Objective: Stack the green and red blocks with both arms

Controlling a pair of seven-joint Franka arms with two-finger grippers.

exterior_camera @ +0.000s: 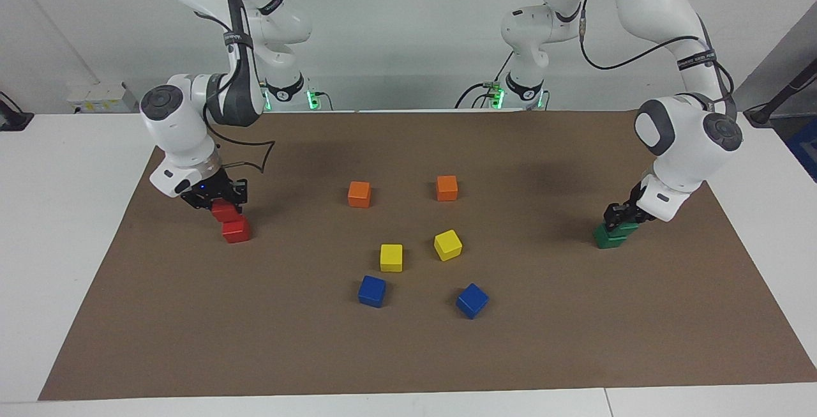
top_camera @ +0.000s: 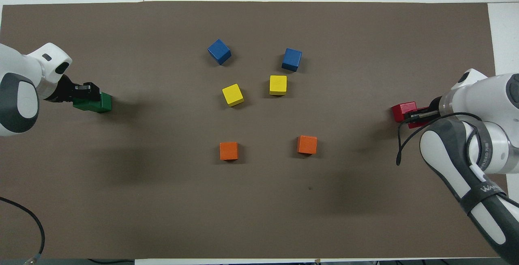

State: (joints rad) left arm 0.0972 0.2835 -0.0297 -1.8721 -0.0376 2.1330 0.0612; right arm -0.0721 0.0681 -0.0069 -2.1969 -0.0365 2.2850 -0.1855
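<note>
My right gripper (exterior_camera: 219,205) is shut on a red block (exterior_camera: 224,211). It holds that block just above a second red block (exterior_camera: 236,231) on the mat, a little off toward the robots. From overhead, this gripper (top_camera: 417,117) covers most of the held block beside the lying red block (top_camera: 402,111). My left gripper (exterior_camera: 620,217) is shut on a green block (exterior_camera: 626,228), which sits on or just over the other green block (exterior_camera: 606,239). The overhead view shows the left gripper (top_camera: 86,93) and both green blocks (top_camera: 96,102) overlapping.
On the middle of the brown mat (exterior_camera: 574,340) lie two orange cubes (exterior_camera: 359,194) (exterior_camera: 447,188), two yellow cubes (exterior_camera: 391,257) (exterior_camera: 448,244) and two blue cubes (exterior_camera: 372,291) (exterior_camera: 472,300). The arms work at opposite ends of the mat.
</note>
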